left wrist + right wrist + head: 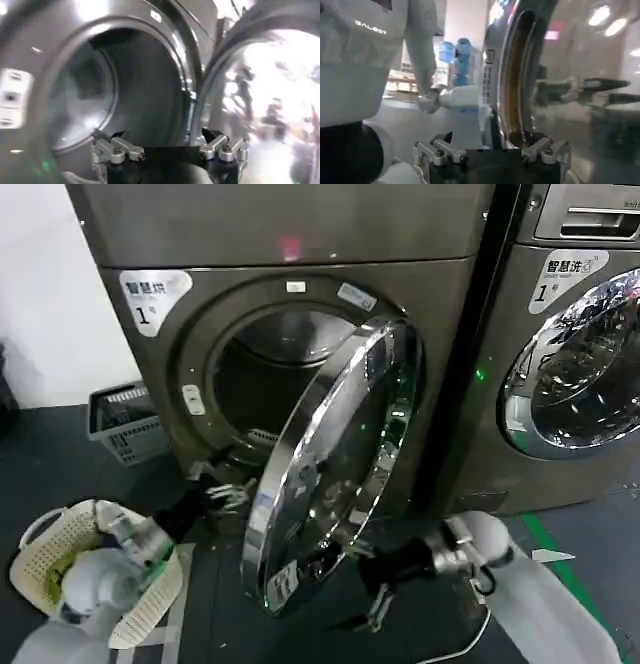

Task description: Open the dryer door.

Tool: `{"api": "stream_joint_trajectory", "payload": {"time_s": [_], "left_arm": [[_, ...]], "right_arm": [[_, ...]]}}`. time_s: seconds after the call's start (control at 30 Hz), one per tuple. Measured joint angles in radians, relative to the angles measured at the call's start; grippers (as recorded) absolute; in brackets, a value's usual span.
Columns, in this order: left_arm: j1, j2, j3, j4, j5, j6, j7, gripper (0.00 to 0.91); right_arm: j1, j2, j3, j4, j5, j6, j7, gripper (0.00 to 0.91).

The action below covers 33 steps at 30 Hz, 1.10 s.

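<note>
While the dryer door [335,464] stands half-swung at centre frame, hinged right, my right gripper [375,599] sits spread and empty by its lower rim, nearer than my left gripper [225,489], also spread, at the drum mouth.

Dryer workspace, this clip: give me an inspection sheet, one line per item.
Surface: dark floor, no table.
Job's things: dryer marked 1; dryer door swung partly open, drum opening exposed.
Clutter: grey crate and white laundry basket on the floor at the left.
Grippers: left gripper open, low at the drum opening's rim; right gripper open, by the door's lower edge.
Cables: white cable under the right arm.
Surroundings: second machine to the right, door closed; white wall at the left.
</note>
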Motion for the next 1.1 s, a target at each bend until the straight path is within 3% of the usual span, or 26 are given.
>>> {"api": "stream_joint_trajectory", "payload": {"time_s": [0.33,0.7,0.97,1.1], "left_arm": [[-0.065,-0.004,0.131,0.028,0.007,-0.010,0.013,0.907],[-0.104,-0.014,0.238,0.014,0.015,-0.027,0.038,0.907],[-0.119,-0.003,0.306,-0.011,0.017,-0.047,0.055,0.907],[-0.134,0.000,0.346,-0.019,0.010,-0.052,0.046,0.907]], "right_arm": [[-0.171,-0.051,0.268,0.008,-0.011,0.038,0.001,0.907],[-0.408,0.001,0.720,0.006,-0.061,0.036,0.061,0.907],[-0.554,0.073,1.040,0.061,-0.062,0.035,0.284,0.907],[-0.616,0.100,1.177,0.088,-0.059,0.083,0.456,0.907]]}}
